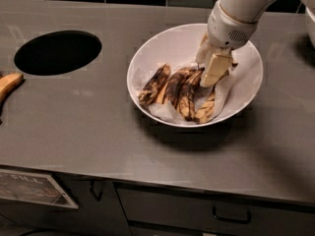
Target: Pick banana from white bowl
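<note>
While the arm is reaching down from the upper right, the claw (206, 72) is sitting inside the white bowl (147, 53). It is low over the right-hand end of the banana (176, 87), where the fruits are converging. Whether the claw is open or closed on anything cannot be told. Its cream tip is overlapping the dark stem end of the bunch, and contact is unclear.

Bowl contents: the banana is a bunch of small fruits, yellow going heavily brown-black. It is lying on the bowl's floor, fanning out toward the left and the near rim. A thin white wrapper sheet (225, 90) is lying under and beside it, crumpling up along the right inner wall.

The white bowl is standing upright on the grey desk (98, 132), right of centre. Well apart to its left, a round dark hole (58, 52) is opening in the desk top, its inside showing only black. At the far left edge, a clean orange-yellow banana (9, 83) is lying on the desk, partly cut off by the frame. Below the desk front, a drawer handle (231, 214) and a label plate (30, 188) are showing.
</note>
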You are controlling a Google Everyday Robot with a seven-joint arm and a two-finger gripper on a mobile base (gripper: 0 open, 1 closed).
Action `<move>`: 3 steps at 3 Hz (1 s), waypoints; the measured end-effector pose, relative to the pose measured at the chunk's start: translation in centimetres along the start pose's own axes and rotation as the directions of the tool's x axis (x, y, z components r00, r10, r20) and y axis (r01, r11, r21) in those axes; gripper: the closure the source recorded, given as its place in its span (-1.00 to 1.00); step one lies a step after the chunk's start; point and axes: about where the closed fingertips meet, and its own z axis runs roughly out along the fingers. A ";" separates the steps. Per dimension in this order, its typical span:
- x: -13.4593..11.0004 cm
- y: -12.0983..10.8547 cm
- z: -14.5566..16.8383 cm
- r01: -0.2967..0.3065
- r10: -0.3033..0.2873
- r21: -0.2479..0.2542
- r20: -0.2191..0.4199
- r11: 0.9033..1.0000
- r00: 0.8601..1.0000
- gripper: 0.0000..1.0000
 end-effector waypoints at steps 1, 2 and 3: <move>0.1 -0.1 0.4 -0.002 0.002 -0.006 0.000 1.000 1.000 -0.12; 0.2 -0.2 0.8 -0.003 0.003 -0.012 0.000 1.000 1.000 -0.14; 0.3 -0.4 1.3 -0.004 0.004 -0.020 0.000 1.000 1.000 -0.18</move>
